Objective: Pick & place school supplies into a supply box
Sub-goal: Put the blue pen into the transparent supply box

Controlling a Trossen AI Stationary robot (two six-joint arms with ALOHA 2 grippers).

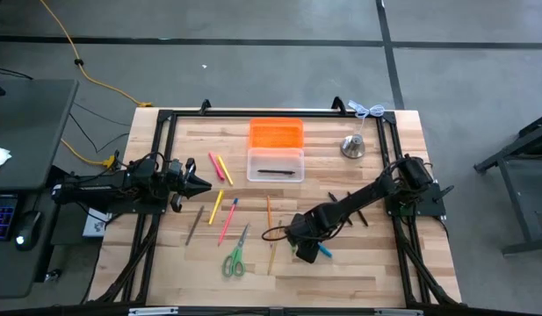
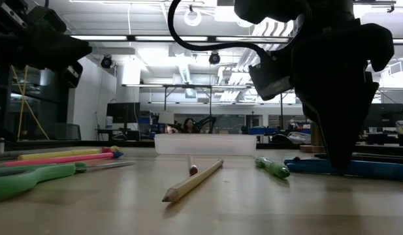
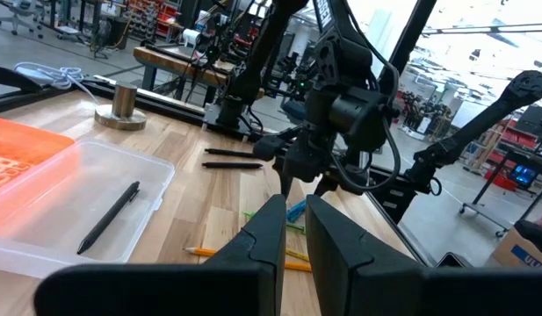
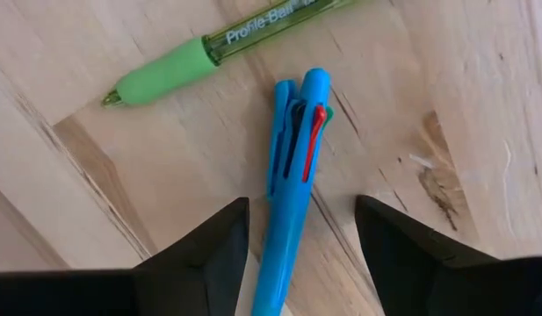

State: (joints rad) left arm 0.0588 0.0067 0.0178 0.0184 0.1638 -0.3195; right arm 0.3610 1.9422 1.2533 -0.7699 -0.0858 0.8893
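Observation:
The supply box (image 1: 275, 164) is clear, its orange lid (image 1: 276, 133) lies open on the far side, and a dark pen (image 1: 275, 172) lies inside. Pens, pencils and green scissors (image 1: 234, 260) lie flat on the wood. My right gripper (image 4: 301, 215) is open and points down at the table. Its fingers stand on either side of a blue pen (image 4: 292, 167) without touching it. A green pen (image 4: 200, 54) lies just beyond. My left gripper (image 1: 198, 182) is slightly open and hovers at the table's left, pointing right.
A silvery bell-like object (image 1: 352, 146) stands at the far right. Two dark pens (image 1: 348, 204) lie under my right arm. Pink and yellow pens (image 1: 220, 168) lie by my left gripper, and more pencils (image 1: 220, 213) lie toward the near edge. Black frame rails line the table's sides.

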